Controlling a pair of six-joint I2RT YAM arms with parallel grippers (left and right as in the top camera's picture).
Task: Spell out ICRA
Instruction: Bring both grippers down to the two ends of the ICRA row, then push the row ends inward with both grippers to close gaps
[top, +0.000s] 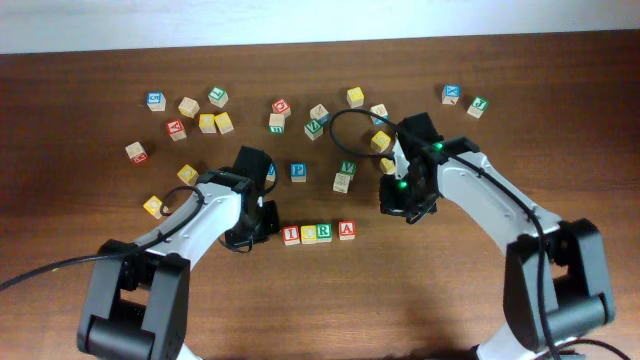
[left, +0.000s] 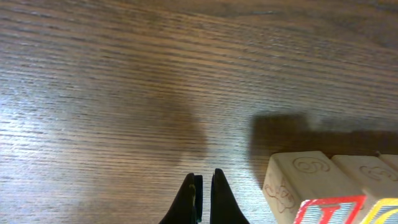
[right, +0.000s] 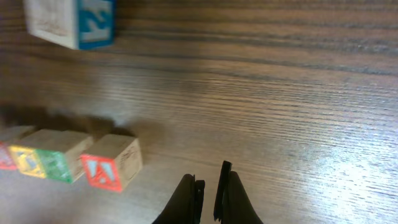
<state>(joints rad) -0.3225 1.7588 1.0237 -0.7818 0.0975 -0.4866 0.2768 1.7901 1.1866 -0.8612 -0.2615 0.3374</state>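
Observation:
Four letter blocks stand in a row near the table's front middle: a red I (top: 291, 235), a yellow block (top: 309, 234), a green block (top: 325, 233) and a red A (top: 347, 230). My left gripper (top: 266, 222) sits just left of the row, shut and empty (left: 205, 190); the row's left end block (left: 305, 186) shows at its right. My right gripper (top: 399, 207) is to the right of the row, shut and empty (right: 208, 190), clear of the red A block (right: 106, 167).
Many loose letter blocks lie scattered across the back of the table, among them a blue P (top: 298, 171) and a wooden block (top: 342, 183) just behind the row. A blue-lettered block (right: 74, 22) shows in the right wrist view. A black cable loops (top: 350, 125) above the blocks.

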